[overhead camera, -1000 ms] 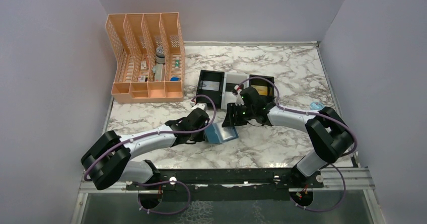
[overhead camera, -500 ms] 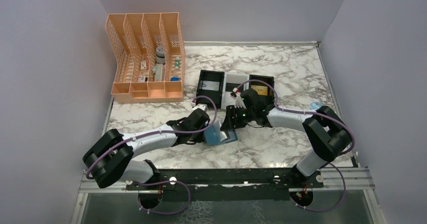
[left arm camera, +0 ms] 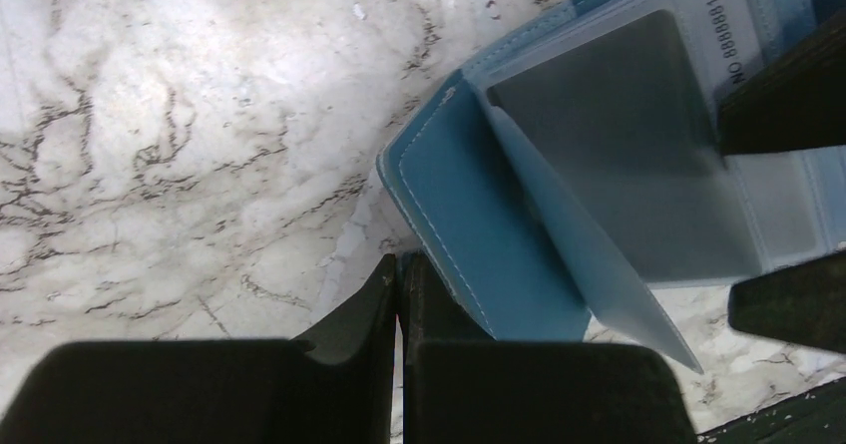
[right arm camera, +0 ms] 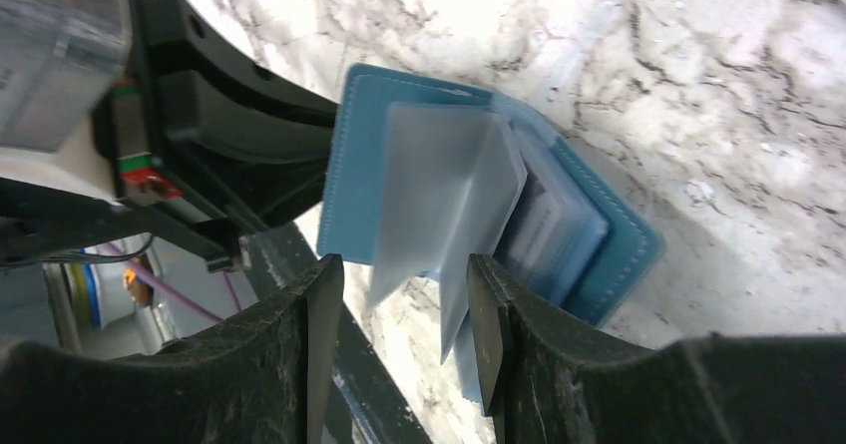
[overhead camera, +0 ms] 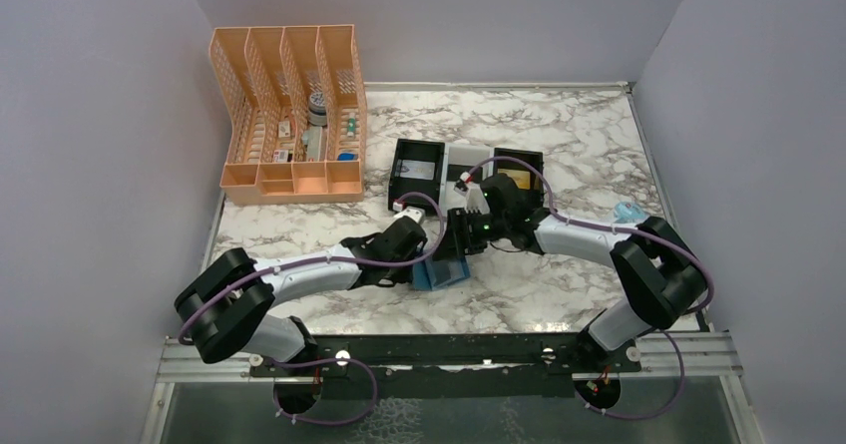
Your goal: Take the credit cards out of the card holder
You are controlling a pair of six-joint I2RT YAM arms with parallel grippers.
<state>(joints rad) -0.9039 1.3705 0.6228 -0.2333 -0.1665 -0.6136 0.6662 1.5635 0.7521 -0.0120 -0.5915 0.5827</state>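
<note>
The teal-blue card holder point(overhead camera: 439, 274) lies open on the marble, its clear pocket leaves fanned up. In the left wrist view point(left arm camera: 479, 215) a dark card point(left arm camera: 609, 135) shows through one pocket. My left gripper point(left arm camera: 399, 269) is shut, with its tips at the holder's left cover edge point(overhead camera: 423, 261). My right gripper point(right arm camera: 404, 304) is open above the holder point(right arm camera: 354, 175), with loose pocket leaves between its fingers point(overhead camera: 458, 248). A silver-grey card point(overhead camera: 419, 171) and a gold card point(overhead camera: 513, 178) lie in the tray's outer compartments.
The black-and-white three-compartment tray point(overhead camera: 399, 187) stands just behind the grippers. An orange mesh desk organizer point(overhead camera: 289, 115) with small items stands at the back left. A small clear bluish object point(overhead camera: 627, 211) lies by the right arm. Walls close in on both sides.
My left gripper has stayed at the holder's left edge. My right gripper has risen slightly over the holder.
</note>
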